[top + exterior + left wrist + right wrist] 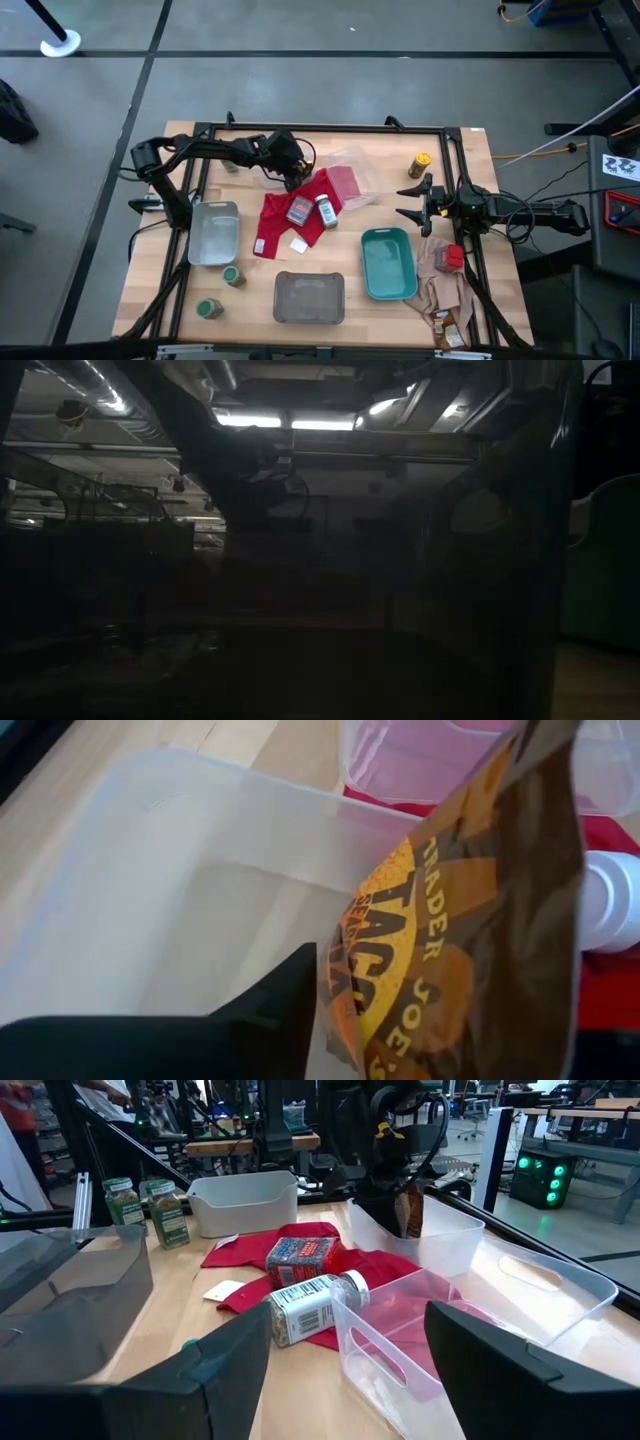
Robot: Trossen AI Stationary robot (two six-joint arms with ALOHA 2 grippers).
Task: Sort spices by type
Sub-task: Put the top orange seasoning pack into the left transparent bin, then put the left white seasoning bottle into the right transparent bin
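Note:
My left gripper [291, 176] hangs over a clear tray [430, 1230] at the table's far middle, shut on a dark brown packet [460, 920] with a yellow print. My right gripper [413, 201] waits open at the table's right, touching nothing. On the red cloth [275, 225] lie a red tin [299, 210] and a white-capped clear bottle [327, 212]. Two green-lidded jars [233, 276] stand at the near left. A yellow-lidded jar [420, 163] stands far right. Another red tin [451, 258] rests on the beige cloth, with more packets [452, 332] near the right corner. My left gripper holds the brown packet by its upper part [345, 980], coming from above and pointing down. One finger [285, 1005] lies against the printed face; the packet hides the other. The packet hangs upright below the fingers [408, 1215], its lower end down between the clear tray's walls.
A pale grey tray [213, 232] sits left, a dark grey tray [309, 297] near middle, a teal tray [388, 262] near right. A second clear tray [470, 1320] lies beside the first, partly on the red cloth. The black frame rails [320, 128] border the table.

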